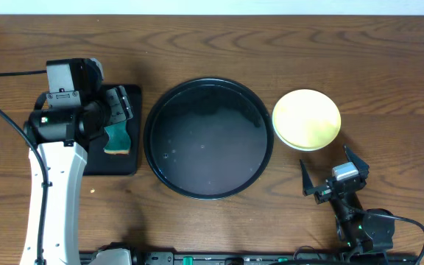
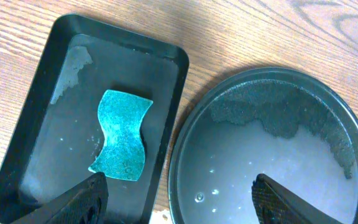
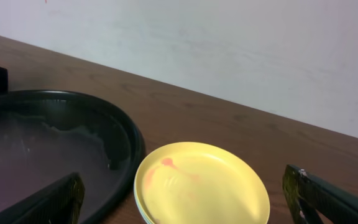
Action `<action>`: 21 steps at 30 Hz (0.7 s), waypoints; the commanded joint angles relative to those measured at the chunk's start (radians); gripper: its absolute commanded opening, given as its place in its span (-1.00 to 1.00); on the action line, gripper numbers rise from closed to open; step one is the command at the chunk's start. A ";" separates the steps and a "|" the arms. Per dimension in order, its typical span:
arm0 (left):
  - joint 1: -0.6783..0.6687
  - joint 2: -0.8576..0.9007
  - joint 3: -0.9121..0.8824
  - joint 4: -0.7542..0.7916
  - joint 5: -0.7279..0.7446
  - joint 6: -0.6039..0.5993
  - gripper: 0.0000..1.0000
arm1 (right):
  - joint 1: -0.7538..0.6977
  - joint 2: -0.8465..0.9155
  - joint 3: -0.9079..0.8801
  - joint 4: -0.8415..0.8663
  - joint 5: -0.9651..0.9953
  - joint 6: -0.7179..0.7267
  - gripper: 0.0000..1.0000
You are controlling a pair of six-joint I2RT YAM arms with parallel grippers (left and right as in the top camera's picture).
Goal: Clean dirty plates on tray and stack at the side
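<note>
The large round black tray (image 1: 207, 138) sits mid-table with no plates on it; its wet floor shows in the left wrist view (image 2: 272, 149) and the right wrist view (image 3: 48, 143). A pale yellow plate (image 1: 306, 119) tops a stack right of the tray; it carries a faint reddish smear (image 3: 201, 186), and a blue-mint edge shows under it. My left gripper (image 2: 179, 199) is open and empty, above the gap between the small tray and the round tray. My right gripper (image 1: 334, 177) is open and empty, in front of the stack.
A small rectangular black tray (image 1: 116, 132) holds a teal sponge (image 2: 122, 135) at the left, close beside the round tray. A pale wall (image 3: 229, 43) rises behind the wooden table. Cables run along the front edge.
</note>
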 commanded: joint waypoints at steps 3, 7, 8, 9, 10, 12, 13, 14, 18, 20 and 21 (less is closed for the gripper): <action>-0.001 0.002 0.009 -0.003 -0.002 -0.009 0.50 | -0.011 -0.007 -0.002 -0.005 -0.015 -0.013 0.98; -0.001 0.002 0.009 -0.003 -0.002 -0.009 0.50 | -0.011 -0.007 -0.002 -0.005 -0.015 -0.013 0.98; -0.001 0.002 0.009 -0.003 -0.002 -0.009 0.50 | -0.011 -0.007 -0.002 -0.005 -0.015 -0.013 0.98; -0.001 0.002 0.009 -0.003 -0.002 -0.009 0.50 | -0.011 -0.007 -0.002 -0.004 -0.015 -0.013 0.98; -0.001 0.002 0.009 -0.003 -0.002 -0.009 0.50 | -0.011 -0.007 -0.002 -0.005 -0.015 -0.013 0.98; -0.001 0.002 0.009 -0.003 -0.002 -0.009 0.50 | -0.011 -0.007 -0.002 -0.004 -0.015 -0.013 0.99; -0.001 0.002 0.009 -0.003 -0.002 -0.009 0.50 | -0.011 -0.007 -0.002 -0.005 -0.015 -0.013 0.98; -0.001 0.002 0.009 -0.003 -0.002 -0.009 0.50 | -0.011 -0.007 -0.002 -0.004 -0.015 -0.013 0.99; -0.001 0.002 0.009 -0.004 -0.005 -0.009 0.50 | -0.011 -0.007 -0.002 -0.005 -0.015 -0.013 0.98; -0.001 0.002 0.008 -0.012 -0.006 -0.008 0.50 | -0.010 -0.007 -0.002 -0.005 -0.015 -0.013 0.99; -0.001 -0.002 0.006 -0.013 -0.015 -0.006 0.50 | -0.011 -0.007 -0.002 -0.005 -0.015 -0.013 0.99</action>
